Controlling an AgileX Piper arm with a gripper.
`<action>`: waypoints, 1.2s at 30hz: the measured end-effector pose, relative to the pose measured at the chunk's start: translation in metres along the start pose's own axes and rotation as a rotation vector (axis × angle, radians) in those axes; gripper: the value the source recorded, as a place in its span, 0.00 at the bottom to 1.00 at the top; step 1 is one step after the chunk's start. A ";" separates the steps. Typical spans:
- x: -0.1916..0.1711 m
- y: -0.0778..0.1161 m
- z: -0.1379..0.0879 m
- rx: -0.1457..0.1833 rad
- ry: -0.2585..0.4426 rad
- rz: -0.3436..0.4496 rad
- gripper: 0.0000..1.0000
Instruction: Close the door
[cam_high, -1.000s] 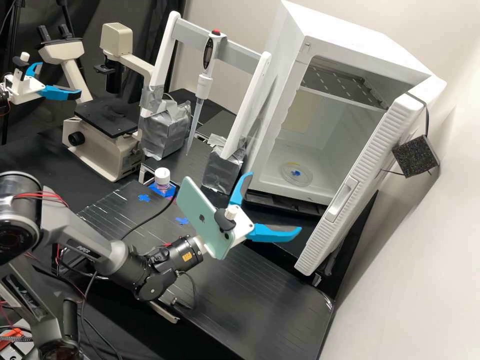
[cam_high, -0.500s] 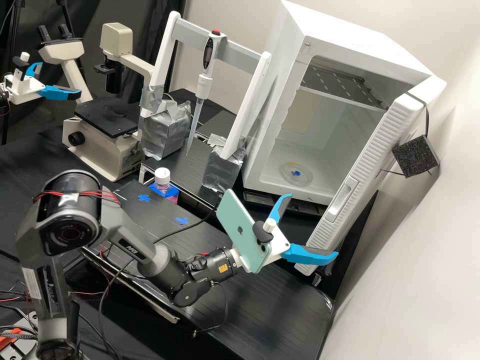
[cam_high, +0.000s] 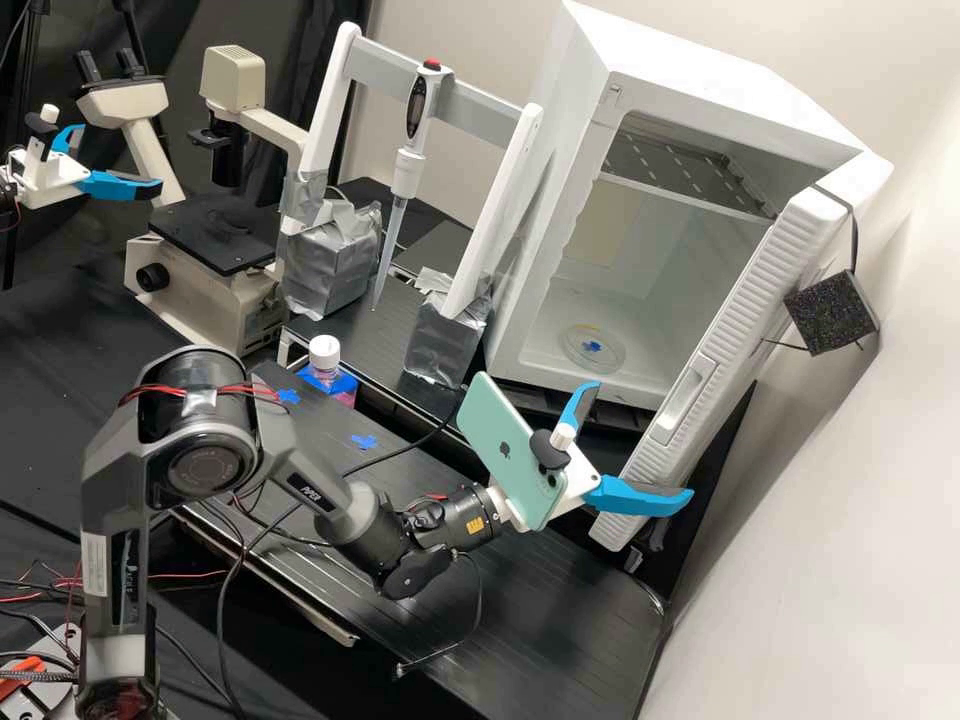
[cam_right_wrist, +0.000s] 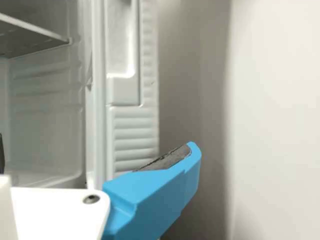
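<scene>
Hanging just beside the free end of the door (cam_high: 760, 290), the gripper (cam_high: 643, 440) has its 2 blue fingers spread wide w/ a clear gap btw them, i.e. released, nothing held. In the high view the lower finger (cam_high: 640, 496) crosses in front of the door's bottom end, approx. below the handle (cam_high: 683, 402); the upper finger (cam_high: 580, 408) points up toward the cabinet (cam_high: 680, 60), near its bottom front edge. Can't tell from the pics if the lower finger is touching the door or just v. close to it.

Wrist view agrees: 1 finger w/ its dark pad (cam_right_wrist: 170, 159) overlaps the lower part of the door's ribbed strip, tip extending past the door's edge, w/ the wall (cam_right_wrist: 275, 100) beyond.

Re the door: swung open on the cabinet, at an angle to the front opening, wall side; interior in view incl. the shelf (cam_high: 690, 165) & the dish (cam_high: 606, 350) on the cabinet floor. Black foam block (cam_high: 830, 312) sits by the door's wall side.
</scene>
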 end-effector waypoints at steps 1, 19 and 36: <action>0.001 -0.001 0.001 0.002 -0.001 -0.004 1.00; -0.018 -0.013 -0.027 0.092 0.043 -0.069 1.00; -0.041 -0.064 -0.085 0.168 0.245 -0.328 1.00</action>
